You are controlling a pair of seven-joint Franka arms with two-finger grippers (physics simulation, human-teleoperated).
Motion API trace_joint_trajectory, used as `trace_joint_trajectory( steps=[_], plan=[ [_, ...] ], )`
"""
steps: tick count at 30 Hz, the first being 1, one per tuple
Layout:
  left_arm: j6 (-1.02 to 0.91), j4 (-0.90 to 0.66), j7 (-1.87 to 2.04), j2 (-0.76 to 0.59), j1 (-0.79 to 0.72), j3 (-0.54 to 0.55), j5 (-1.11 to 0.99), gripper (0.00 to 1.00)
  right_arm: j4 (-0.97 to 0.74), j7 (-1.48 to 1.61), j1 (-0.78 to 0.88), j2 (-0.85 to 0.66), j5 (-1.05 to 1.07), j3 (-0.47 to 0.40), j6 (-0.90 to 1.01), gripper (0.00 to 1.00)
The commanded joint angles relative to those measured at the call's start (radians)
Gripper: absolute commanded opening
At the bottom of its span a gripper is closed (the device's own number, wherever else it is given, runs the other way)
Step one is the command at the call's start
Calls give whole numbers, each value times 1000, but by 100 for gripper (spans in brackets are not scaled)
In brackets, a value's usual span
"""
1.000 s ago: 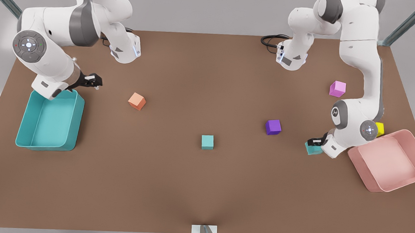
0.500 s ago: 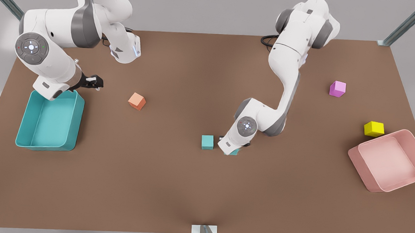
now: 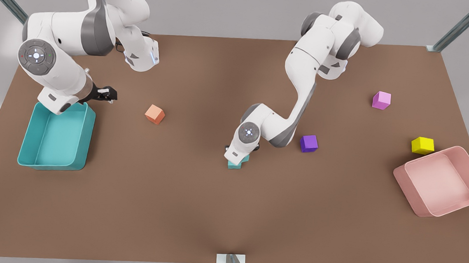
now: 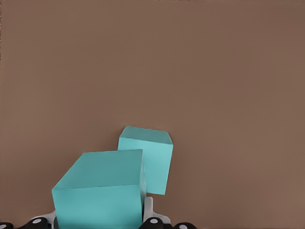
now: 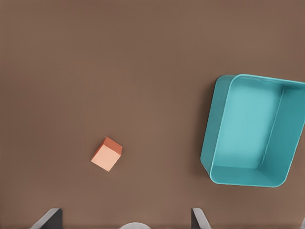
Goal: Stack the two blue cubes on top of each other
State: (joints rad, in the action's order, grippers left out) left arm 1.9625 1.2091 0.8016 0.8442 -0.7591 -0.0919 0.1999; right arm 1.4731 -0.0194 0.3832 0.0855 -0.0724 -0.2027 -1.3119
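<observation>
The held blue cube (image 4: 100, 188) fills the near part of the left wrist view, turned slightly so one vertical edge faces the camera. Being a cube, it has no long axis. The left gripper (image 4: 102, 220) clasps it between its fingers, whose pale pads show at the cube's lower corners. The second blue cube (image 4: 147, 157) stands flat on the brown table (image 4: 214, 71) just beyond the held one, and the two overlap from this angle. Whether they touch cannot be told.

In the front view, both cubes sit near the middle of the table; the resting one (image 3: 234, 165) peeks out under the left arm's wrist, with the carried one (image 3: 244, 158) just above it and slightly toward the front view's right. That arm reaches down from the far edge, elbow bent, with its wrist pointing at the table.

A purple cube (image 3: 308, 143) lies near, toward the front view's right. Farther off are a pink cube (image 3: 381, 100), a yellow cube (image 3: 422, 145) and a pink bin (image 3: 441, 181).

The right gripper (image 3: 106, 93) waits above the far corner of the teal bin (image 3: 57, 137), its fingers spread apart and holding nothing. An orange cube (image 3: 155, 114) sits near it.
</observation>
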Motion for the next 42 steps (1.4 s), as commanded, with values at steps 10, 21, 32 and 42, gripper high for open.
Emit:
trace_joint_trajectory(
  steps=[10, 21, 32, 42],
  plan=[
    [45, -26, 269, 21, 3, 5, 13, 100, 1, -14, 0, 2, 2, -1, 0, 100],
    [22, -34, 286, 6, 1, 12, 35, 100, 0, -11, 0, 7, 3, -3, 0, 100],
    [-623, -258, 33, -162, 199, 5, -34, 100, 3, -10, 0, -7, -4, -1, 10, 100],
    [-576, 184, -846, -629, 732, 209, -257, 100, -23, -8, -172, -12, -4, 158, -17, 100]
  ],
)
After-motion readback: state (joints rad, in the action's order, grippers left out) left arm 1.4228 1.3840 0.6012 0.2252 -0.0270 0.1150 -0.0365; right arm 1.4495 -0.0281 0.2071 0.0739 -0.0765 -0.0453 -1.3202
